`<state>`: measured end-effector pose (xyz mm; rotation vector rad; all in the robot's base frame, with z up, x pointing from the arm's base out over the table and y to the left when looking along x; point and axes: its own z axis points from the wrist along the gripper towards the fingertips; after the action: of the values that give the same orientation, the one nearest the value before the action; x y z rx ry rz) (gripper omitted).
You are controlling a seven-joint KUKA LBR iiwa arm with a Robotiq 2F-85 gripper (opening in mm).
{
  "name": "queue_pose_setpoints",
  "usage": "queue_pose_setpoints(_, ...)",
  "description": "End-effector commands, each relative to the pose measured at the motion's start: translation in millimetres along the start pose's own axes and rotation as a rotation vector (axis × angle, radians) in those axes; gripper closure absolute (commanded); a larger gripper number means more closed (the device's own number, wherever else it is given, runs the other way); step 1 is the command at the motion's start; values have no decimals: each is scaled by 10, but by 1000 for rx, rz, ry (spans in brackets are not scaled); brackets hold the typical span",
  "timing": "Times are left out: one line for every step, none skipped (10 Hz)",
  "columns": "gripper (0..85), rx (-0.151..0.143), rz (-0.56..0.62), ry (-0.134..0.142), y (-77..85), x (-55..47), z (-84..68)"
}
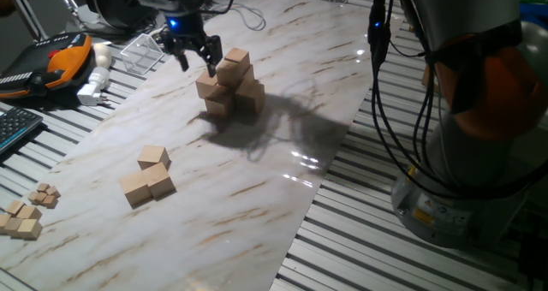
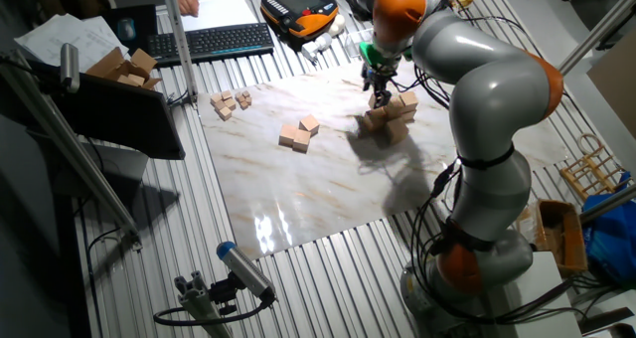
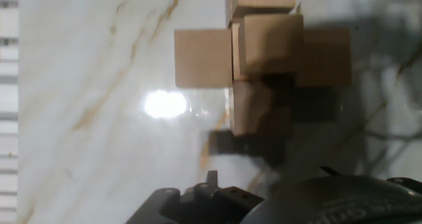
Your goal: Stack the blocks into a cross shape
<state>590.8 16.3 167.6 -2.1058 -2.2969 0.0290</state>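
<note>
A stack of tan blocks (image 1: 231, 86) stands at the back of the marble board, with one block (image 1: 233, 64) on top, slightly turned. From above, the stack (image 3: 264, 59) reads as a cross with a raised block at its centre. My gripper (image 1: 197, 67) hovers just left of the top block, open and holding nothing. It sits at the stack's (image 2: 393, 114) far side as the gripper (image 2: 378, 80) shows in the other fixed view. Three loose blocks (image 1: 147, 175) lie together nearer the front left, also seen as blocks (image 2: 298, 134) at mid-board.
A cluster of tiny wooden cubes (image 1: 26, 214) lies at the board's left edge. An orange teach pendant (image 1: 64, 56), a keyboard (image 1: 13, 128) and a clear plastic box sit beyond the board. The arm's base (image 1: 462, 180) and cables (image 1: 385, 111) stand right.
</note>
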Motion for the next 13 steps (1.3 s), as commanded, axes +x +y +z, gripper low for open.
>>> queue_pose_setpoints(170,-1,-44,-2,34,616,-1)
queue_pose_setpoints(170,-9,-85,28,34,757,6)
queue_pose_setpoints(170,-31,-148,52,13,863,77)
queue_pose_setpoints(170,-36,-180,59,12,947,157)
queue_pose_setpoints(170,-43,-199,65,-2,1003,220)
queue_pose_setpoints(170,-48,-217,70,-24,1039,249)
queue_pose_setpoints(170,-39,-253,62,-39,1073,261)
queue_pose_setpoints(170,-44,-281,79,-50,1096,273)
queue_pose_setpoints(170,-52,-308,99,-58,1104,279)
queue_pose_setpoints(170,-52,-332,109,-69,1100,268)
queue_pose_setpoints(170,-45,-362,122,-85,1089,252)
queue_pose_setpoints(170,-38,-398,104,-85,1089,252)
queue_pose_setpoints(170,-34,-425,78,-85,1089,252)
